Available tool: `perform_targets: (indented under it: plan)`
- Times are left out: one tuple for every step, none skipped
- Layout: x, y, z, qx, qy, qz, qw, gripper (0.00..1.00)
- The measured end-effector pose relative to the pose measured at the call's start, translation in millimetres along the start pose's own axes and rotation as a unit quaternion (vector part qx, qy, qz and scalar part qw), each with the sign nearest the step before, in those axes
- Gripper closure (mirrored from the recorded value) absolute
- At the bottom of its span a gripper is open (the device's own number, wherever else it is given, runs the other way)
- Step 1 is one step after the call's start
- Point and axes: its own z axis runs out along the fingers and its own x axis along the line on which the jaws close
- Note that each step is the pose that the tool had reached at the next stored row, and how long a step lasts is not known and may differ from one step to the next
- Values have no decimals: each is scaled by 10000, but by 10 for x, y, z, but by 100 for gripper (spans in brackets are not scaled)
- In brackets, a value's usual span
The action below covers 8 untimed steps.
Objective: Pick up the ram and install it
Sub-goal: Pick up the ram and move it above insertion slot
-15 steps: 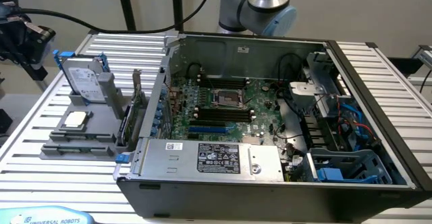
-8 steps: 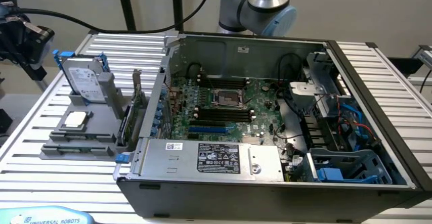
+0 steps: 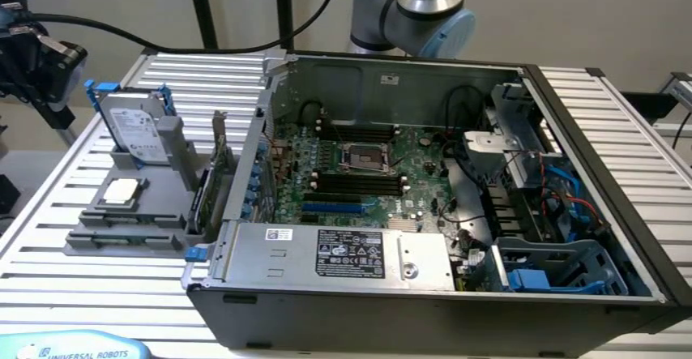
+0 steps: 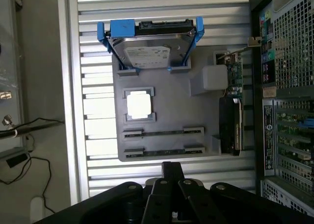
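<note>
Two slim ram sticks stand edge-up in the slots of a grey holder [image 4: 167, 94]; one ram stick [image 4: 163, 132] lies beside the other [image 4: 163, 150]. In the exterior view the ram [image 3: 128, 218] sits at the holder's near end, left of the open computer case [image 3: 433, 294]. My gripper [image 4: 171, 171] hangs well above the holder, its dark body at the frame's edge near the ram. The exterior view has the gripper [image 3: 38, 55] high at the far left, with nothing in it. The motherboard's black slots [image 3: 357, 182] lie beside the processor socket [image 3: 362, 156].
The holder also carries a hard drive in a blue frame [image 4: 149, 50], a square silver processor chip [image 4: 139, 105] and a taller green expansion card [image 4: 234, 87] by the case wall. Cables and a drive cage [image 3: 562, 266] crowd the case at the exterior view's right.
</note>
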Motion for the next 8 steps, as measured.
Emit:
perform_targets:
  plan:
    - [0,0,0,0,0,-2,10000,89]
    - [1,0,0,-1,1,-26,10000,89]
    - [2,0,-1,-1,5,-98,10000,89]
    - [2,0,-1,-2,10,-187,9998,89]
    - [3,0,0,-3,14,-277,9996,89]
    - [3,0,1,-4,18,-366,9993,89]
    - [3,0,2,-5,22,-465,9989,89]
    - [3,0,2,-6,26,-554,9985,89]
